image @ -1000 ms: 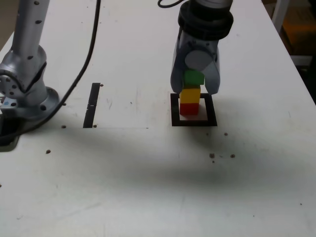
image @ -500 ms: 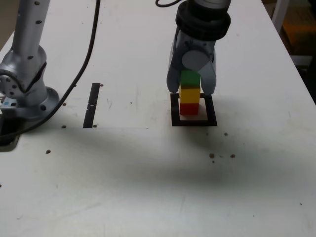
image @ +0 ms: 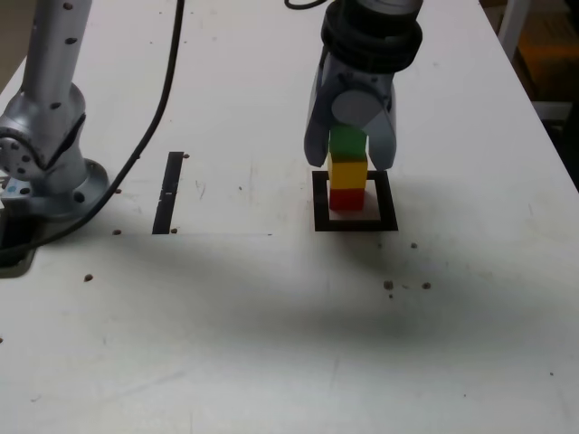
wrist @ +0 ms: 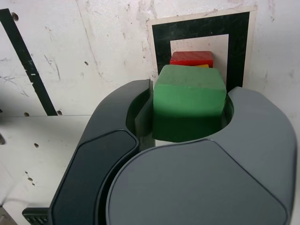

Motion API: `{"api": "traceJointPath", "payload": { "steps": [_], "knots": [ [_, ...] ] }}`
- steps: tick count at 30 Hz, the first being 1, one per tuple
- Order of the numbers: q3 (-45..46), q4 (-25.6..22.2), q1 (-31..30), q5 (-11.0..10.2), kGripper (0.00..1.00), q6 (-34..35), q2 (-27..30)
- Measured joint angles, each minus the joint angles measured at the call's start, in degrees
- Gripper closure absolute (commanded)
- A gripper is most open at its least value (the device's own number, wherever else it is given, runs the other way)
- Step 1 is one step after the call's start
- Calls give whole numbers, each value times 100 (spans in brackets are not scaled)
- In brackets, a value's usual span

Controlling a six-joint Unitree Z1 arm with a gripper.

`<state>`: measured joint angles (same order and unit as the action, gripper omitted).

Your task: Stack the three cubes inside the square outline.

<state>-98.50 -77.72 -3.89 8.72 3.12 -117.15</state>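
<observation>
The stack stands in the square outline [image: 355, 213] on the bench [image: 271, 316]: red cube [image: 346, 199] at the bottom, yellow cube [image: 347, 173] on it, green cube [image: 347, 143] on top. The gripper [image: 349, 154] hangs straight over the tower with its jaws either side of the green cube. In the wrist view a sliver of a gap shows beside the green cube [wrist: 188, 107] on one side, so the jaws look parted a little, but whether the other jaw is clear of the block cannot be told. That is the danger. If one jaw drags on the green cube as the arm lifts, the top block could slide or tip. The tower sits toward the outline's left edge, so any sideways nudge could topple it out of the square.
</observation>
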Motion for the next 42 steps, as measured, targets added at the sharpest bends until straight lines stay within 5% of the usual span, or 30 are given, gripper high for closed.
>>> {"api": "traceJointPath", "payload": {
  "steps": [19,24,35,42],
  "knots": [
    [-564,-449,-18,-155,36,29,19],
    [-848,-775,-76,-369,34,76,183],
    [-560,-1415,-37,-1005,32,350,1485],
    [771,-1342,149,-1026,32,579,2384]
  ]
}}
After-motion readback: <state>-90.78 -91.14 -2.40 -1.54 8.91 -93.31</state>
